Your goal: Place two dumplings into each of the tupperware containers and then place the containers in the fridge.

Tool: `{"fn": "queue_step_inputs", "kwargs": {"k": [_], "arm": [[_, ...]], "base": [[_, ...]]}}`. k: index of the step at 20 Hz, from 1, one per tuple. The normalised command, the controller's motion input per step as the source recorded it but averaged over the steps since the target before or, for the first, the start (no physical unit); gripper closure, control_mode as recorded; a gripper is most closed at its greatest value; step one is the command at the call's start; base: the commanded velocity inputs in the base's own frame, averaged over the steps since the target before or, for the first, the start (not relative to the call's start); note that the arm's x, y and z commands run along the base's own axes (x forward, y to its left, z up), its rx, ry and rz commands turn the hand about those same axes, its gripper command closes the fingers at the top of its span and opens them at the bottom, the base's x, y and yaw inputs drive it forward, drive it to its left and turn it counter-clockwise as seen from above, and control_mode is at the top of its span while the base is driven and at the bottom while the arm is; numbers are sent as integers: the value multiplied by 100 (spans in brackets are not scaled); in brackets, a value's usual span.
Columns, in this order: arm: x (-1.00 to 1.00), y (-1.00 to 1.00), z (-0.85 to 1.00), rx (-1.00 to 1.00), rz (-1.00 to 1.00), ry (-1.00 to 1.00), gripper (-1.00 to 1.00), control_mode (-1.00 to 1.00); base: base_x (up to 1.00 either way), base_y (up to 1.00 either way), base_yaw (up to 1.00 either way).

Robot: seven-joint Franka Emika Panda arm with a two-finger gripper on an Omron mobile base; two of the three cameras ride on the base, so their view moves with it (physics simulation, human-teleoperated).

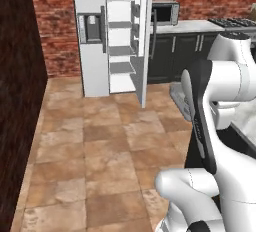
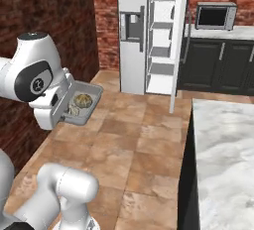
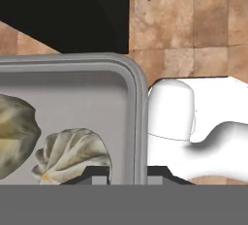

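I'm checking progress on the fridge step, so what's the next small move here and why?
Probably carry the tupperware container toward the fridge. The gripper is shut on the container's rim, two dumplings lie inside, and the fridge door stands open with bare shelves, some way off across the floor.

Both base cams sit behind the arm, one off to each side, looking forward and down across the tiled floor point(image 1: 100, 141) at the fridge point(image 1: 92, 36) with its door swung open, well ahead of the hand. They share that fridge, the floor and the brick wall point(image 2: 106, 21). The hand cam is right up close, staring along the fingers into a tupperware container point(image 3: 87, 88) with two dumplings point(image 3: 72, 156) just past the fingertips, floor beyond.
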Motion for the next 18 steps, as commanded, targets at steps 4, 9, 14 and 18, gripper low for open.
{"fn": "queue_step_inputs", "kwargs": {"k": [4,9,14,18], "arm": [[0,0,0,0,0,0,100,100],[0,0,0,0,0,0,100,100],[0,0,0,0,0,0,100,100],[0,0,0,0,0,0,100,100]], "base": [[100,70,-20],[100,0,-13],[100,-1,-15],[100,4,-9]]}}
